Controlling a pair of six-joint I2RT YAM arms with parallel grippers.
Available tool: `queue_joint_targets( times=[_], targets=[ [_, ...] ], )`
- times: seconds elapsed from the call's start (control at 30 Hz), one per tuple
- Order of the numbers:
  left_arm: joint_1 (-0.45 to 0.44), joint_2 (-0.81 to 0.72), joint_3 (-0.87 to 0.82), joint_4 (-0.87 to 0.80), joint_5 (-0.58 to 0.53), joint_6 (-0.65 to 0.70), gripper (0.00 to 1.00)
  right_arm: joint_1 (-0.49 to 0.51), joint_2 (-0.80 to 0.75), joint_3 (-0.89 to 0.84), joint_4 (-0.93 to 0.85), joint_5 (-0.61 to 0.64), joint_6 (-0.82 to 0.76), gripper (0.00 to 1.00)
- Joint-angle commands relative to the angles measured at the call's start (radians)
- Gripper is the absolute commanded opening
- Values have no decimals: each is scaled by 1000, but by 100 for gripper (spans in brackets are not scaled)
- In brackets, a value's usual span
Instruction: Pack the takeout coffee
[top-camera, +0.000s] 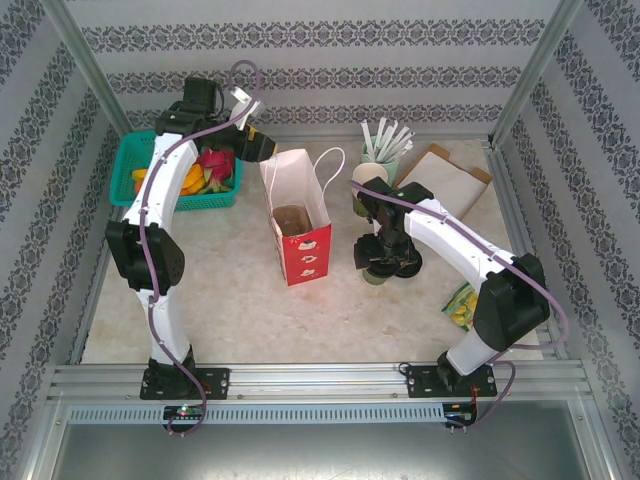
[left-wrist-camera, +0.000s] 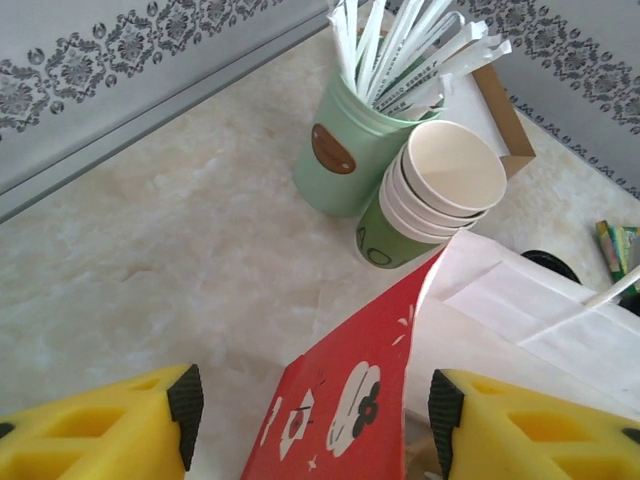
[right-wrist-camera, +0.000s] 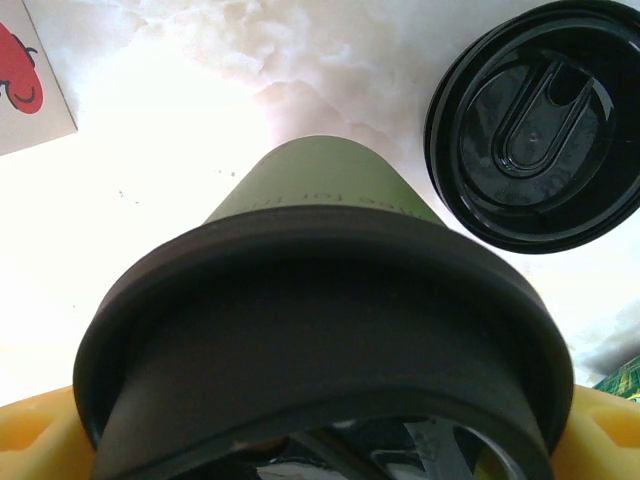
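Right pincer (top-camera: 386, 262) around takeout coffee (right-wrist-camera: 325, 190)

1. Here's the left arm (top-camera: 168, 185): smooth, curved white shells with chunky black joint housings between them.
2. The right arm (top-camera: 450, 235) is its twin, with the same white links and the same black elbow and shoulder blocks.
3. A purple cable (top-camera: 152, 300) runs along each arm, clipped close to the shells and looping free near the wrist.
4. Squat black bases (top-camera: 172, 380) sit at the bottom.
5. Now the left gripper (left-wrist-camera: 312, 420): blocky bright yellow fingers (left-wrist-camera: 100, 430) with square recesses moulded in, and black pads (left-wrist-camera: 186, 400) lining the inner faces.
6. The right gripper (top-camera: 385, 252) has a dark body and the same yellow at its tips.
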Motion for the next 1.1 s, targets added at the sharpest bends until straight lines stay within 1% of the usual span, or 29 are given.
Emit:
queue_joint_targets(
  times=[0.0, 0.07, 0.2, 0.3, 0.4, 0.57, 0.7, 0.83, 0.93, 1.07],
  targets=[
    [-15, 23, 40, -51, 32, 48, 59, 14, -26, -5, -26, 5, -10, 50],
    [-17, 25, 40, -50, 20, 56, 56, 17, -28, -5, -29, 7, -9, 50],
    [-27, 42, 54, -60, -24, 73, 53, 21, -37, -5, -33, 12, -6, 50],
    [-36, 63, 81, -103, -6, 109, 53, 21, -43, -7, -36, 17, -4, 50],
    [-40, 72, 86, -108, 10, 123, 51, 21, -45, -11, -36, 19, -3, 50],
    [-43, 70, 90, -110, 0, 126, 37, 25, -51, -11, -42, 20, 1, 50],
    [-44, 57, 92, -131, 9, 139, 23, 27, -65, -11, -50, 28, 6, 50],
    [-43, 38, 82, -144, 45, 143, 10, 27, -88, -4, -77, 20, 7, 50],
    [-45, 16, 59, -144, 73, 143, 4, 27, -117, 10, -126, 21, 5, 50],
    [-48, -28, 9, -95, 105, 87, 0, 27, -154, 51, -200, 4, 7, 50]
  ],
)
